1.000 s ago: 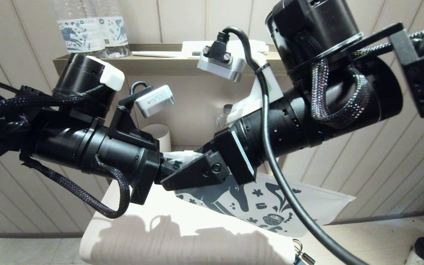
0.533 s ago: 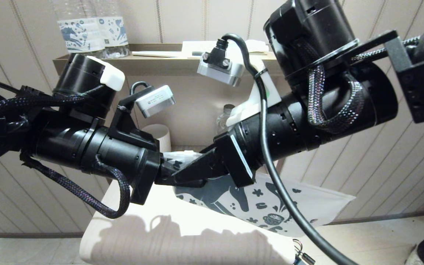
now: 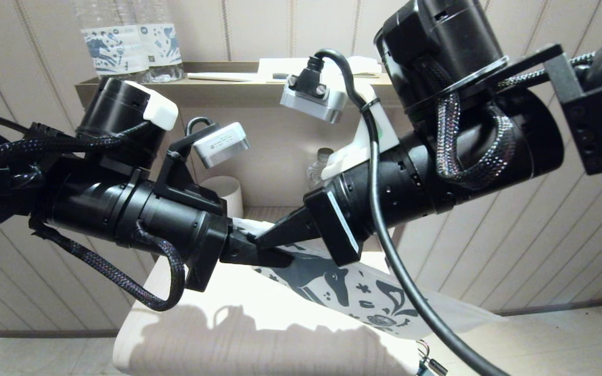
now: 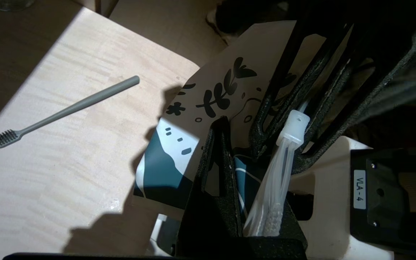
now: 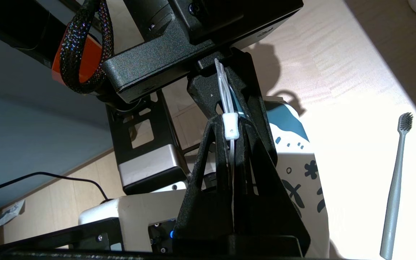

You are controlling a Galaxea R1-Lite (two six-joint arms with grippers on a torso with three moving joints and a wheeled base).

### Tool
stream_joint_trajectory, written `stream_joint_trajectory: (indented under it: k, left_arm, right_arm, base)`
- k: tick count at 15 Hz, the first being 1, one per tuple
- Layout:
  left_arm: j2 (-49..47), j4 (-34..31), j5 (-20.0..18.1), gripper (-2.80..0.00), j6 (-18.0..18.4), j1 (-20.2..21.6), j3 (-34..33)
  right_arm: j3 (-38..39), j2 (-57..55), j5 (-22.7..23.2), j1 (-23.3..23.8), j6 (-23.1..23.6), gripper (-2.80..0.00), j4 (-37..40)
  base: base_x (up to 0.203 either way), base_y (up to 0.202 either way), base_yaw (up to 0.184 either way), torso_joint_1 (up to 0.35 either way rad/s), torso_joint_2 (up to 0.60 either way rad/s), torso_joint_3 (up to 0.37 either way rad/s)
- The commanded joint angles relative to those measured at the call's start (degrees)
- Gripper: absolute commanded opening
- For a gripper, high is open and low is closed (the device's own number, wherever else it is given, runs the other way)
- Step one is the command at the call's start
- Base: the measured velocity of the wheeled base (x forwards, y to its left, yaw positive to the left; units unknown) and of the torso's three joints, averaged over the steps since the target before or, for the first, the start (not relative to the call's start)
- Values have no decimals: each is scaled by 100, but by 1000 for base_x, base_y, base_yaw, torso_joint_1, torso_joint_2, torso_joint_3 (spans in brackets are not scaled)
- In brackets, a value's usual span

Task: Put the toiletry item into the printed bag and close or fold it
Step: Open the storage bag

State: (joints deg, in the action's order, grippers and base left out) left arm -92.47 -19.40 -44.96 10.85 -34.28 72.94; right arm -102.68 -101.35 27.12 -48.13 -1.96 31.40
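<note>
Toothbrush (image 4: 65, 110) is found lying flat on the pale table (image 4: 49, 187), apart from the printed bag (image 3: 353, 292) and outside it, its long axis running obliquely with the bristle head away from the bag. Both the left gripper (image 3: 246, 250) and the right gripper (image 3: 275, 240) are pressed together on the bag's zip edge, holding it above the table. Neither is free, so one is judged to need release before the brush is fetched; which is nearer cannot be told.

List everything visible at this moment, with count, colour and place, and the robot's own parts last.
printed bag: one, white with dark blue horse and flowers, held above the table's near edge.
zip slider: one, white, on the bag's top edge between the claws.
toothbrush: one, grey, lying loose on the table.
table: one, pale wood.
water bottles: two, clear with blue-printed labels, on the shelf.
cup: one, white, behind the table.
left claw: shut on the bag's edge.
right claw: shut on the bag's edge.
</note>
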Motion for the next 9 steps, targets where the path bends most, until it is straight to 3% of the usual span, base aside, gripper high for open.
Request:
stream_joint_trajectory:
  k: [1, 9]
  left_arm:
    - [-8, -5, -14, -280, 5, 0, -41]
    - [9, -3, -17, -280, 5, -5, -60]
  right_arm:
    - [98, 18, 21, 4, 11, -280, 15]
    - [829, 617, 21, 298, 39, -280, -83]
  base:
    - [0, 0, 0, 0, 0, 0]
    - [0, 0, 0, 0, 0, 0]
